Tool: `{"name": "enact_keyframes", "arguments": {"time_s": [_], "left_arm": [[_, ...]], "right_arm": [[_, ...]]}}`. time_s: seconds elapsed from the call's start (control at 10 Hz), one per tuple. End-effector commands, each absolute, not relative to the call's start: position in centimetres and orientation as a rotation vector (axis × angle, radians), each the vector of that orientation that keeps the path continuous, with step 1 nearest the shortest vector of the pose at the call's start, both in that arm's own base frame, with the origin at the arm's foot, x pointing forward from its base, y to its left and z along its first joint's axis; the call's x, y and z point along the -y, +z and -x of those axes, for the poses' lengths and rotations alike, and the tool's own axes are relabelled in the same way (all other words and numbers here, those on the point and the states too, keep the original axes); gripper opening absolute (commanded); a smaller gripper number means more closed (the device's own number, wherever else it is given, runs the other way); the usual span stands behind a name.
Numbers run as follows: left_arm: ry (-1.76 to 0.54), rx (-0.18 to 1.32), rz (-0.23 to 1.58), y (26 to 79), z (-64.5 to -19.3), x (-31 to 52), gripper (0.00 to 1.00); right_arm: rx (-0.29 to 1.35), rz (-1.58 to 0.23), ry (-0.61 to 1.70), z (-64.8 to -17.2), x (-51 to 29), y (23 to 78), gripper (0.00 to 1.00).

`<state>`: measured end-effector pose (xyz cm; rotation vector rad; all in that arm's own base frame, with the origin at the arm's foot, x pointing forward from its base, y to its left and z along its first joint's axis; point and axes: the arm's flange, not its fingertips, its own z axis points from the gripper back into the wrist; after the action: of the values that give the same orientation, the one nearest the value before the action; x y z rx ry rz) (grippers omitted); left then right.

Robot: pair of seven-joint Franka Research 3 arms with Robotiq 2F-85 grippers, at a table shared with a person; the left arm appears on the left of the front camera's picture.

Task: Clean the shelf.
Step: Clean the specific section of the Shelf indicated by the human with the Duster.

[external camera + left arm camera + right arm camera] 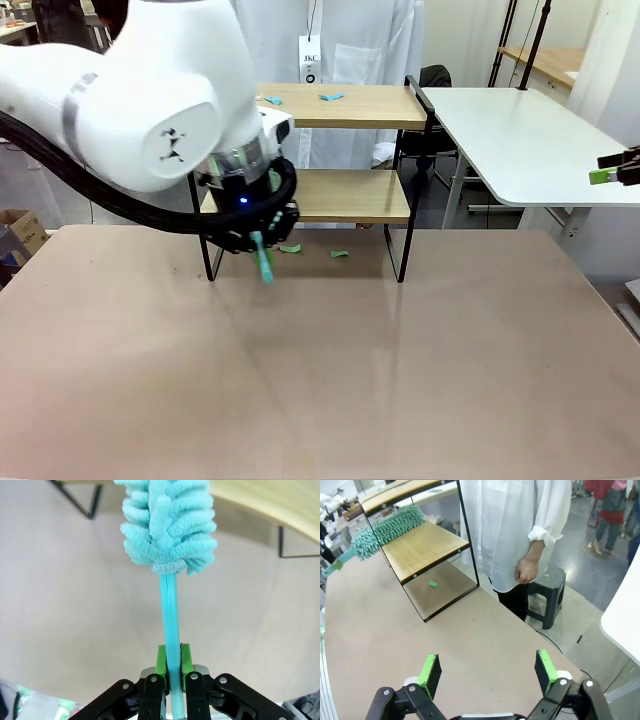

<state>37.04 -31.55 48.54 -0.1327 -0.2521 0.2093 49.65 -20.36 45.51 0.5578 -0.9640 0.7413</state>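
The shelf [345, 107] stands at the table's far side, two light wooden boards in a thin black frame. My left gripper [258, 243] hangs in front of its left end, shut on the thin teal handle of a fluffy teal duster [167, 525]. In the left wrist view the green pads [161, 661] clamp the handle. The duster head [390, 529] lies over the lower board [427, 547]. Small teal scraps [330, 97] rest on the top board, and others [341, 254] lie on the table under the shelf. My right gripper [487, 672] is open and holds nothing, far to the right [610, 172].
A person in a white coat [515, 530] stands behind the shelf, with a hand hanging at the side. A white table [520, 140] sits at the back right and a dark stool [552, 592] stands on the floor. The tan tabletop [380, 370] is bare in front.
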Motion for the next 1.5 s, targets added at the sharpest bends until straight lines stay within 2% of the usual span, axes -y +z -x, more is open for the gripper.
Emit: {"name": "enact_keyframes", "arguments": {"time_s": [0.0, 0.2, 0.5, 0.7, 0.8, 1.1, 1.2, 1.4], "left_arm": [[0.213, 0.244, 0.043, 49.8, -36.6, 29.0, 0.13], [0.224, 0.238, -0.108, 49.6, -36.3, 28.0, 0.13], [0.243, 0.352, -0.255, 50.5, -34.8, 28.4, 0.13], [0.179, 0.452, -0.18, 52.2, -33.2, 30.1, 0.13], [0.191, 0.343, -0.205, 50.3, -34.6, 28.9, 0.13], [0.179, 0.373, -0.199, 51.0, -33.9, 29.9, 0.13], [0.071, 0.379, -0.063, 51.8, -33.6, 29.3, 0.13], [-0.039, 0.418, 0.052, 52.2, -32.6, 27.1, 0.13]], "right_arm": [[0.967, -0.557, 0.745, -49.6, 20.2, 45.7, 1.0], [0.967, -0.557, 0.745, -49.6, 20.2, 45.7, 1.0], [0.967, -0.557, 0.745, -49.6, 20.2, 45.7, 1.0], [0.967, -0.557, 0.745, -49.6, 20.2, 45.7, 1.0], [0.967, -0.557, 0.745, -49.6, 20.2, 45.7, 1.0], [0.967, -0.557, 0.745, -49.6, 20.2, 45.7, 1.0], [0.967, -0.557, 0.745, -49.6, 20.2, 45.7, 1.0], [0.967, -0.557, 0.745, -49.6, 20.2, 45.7, 1.0]]}}
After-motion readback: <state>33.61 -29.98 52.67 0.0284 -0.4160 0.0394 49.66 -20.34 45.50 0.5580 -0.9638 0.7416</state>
